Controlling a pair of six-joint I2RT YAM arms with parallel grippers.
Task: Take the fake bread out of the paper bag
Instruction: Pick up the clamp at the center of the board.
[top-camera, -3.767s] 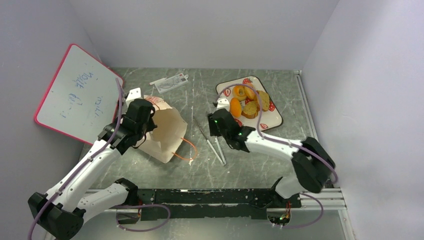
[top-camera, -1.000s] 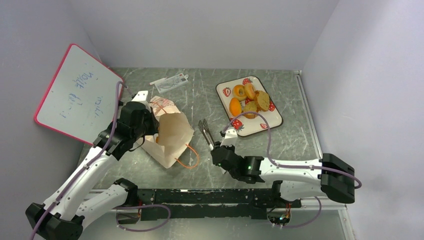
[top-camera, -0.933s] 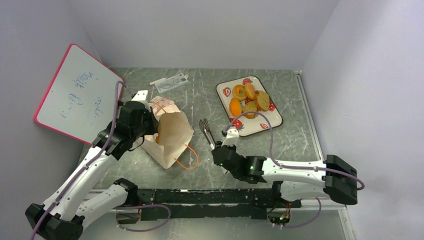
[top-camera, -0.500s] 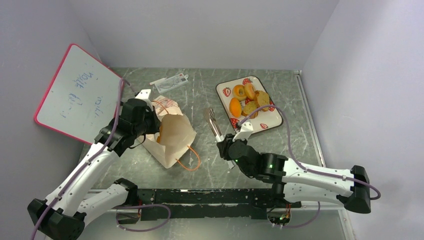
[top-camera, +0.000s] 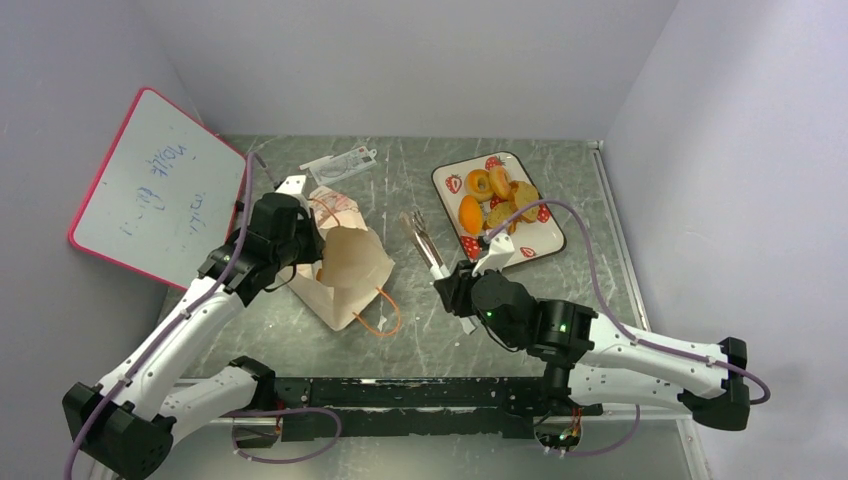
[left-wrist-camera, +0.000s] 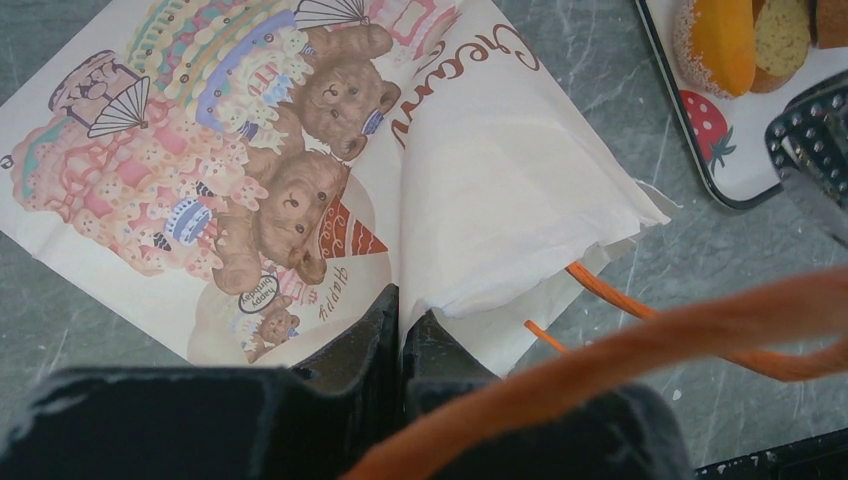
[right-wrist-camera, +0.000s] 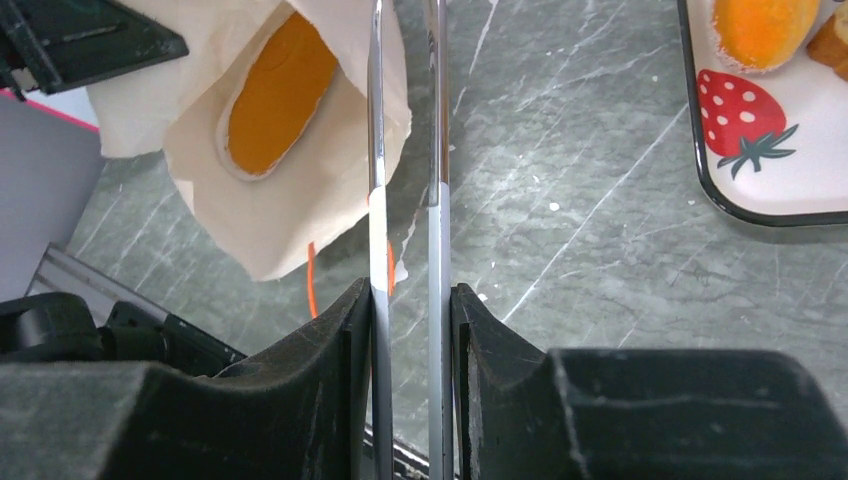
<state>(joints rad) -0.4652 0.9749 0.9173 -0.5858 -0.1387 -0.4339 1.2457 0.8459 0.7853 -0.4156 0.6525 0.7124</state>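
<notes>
The left gripper (left-wrist-camera: 400, 322) is clenched on the rim of the paper bag (top-camera: 345, 275), and one orange bread piece (right-wrist-camera: 278, 92) lies inside the bag's open mouth. Just right of the bag, the right gripper (right-wrist-camera: 408, 300) grasps metal tongs (right-wrist-camera: 437, 120). Farther right of the bag, more fake bread (top-camera: 497, 200) sits on a tray (top-camera: 545, 232).

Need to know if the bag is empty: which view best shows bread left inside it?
Right wrist: it looks into the open mouth of the paper bag, where one orange bread piece lies. The left wrist shows only the bag's printed outside; the top view hardly shows the piece.
</notes>
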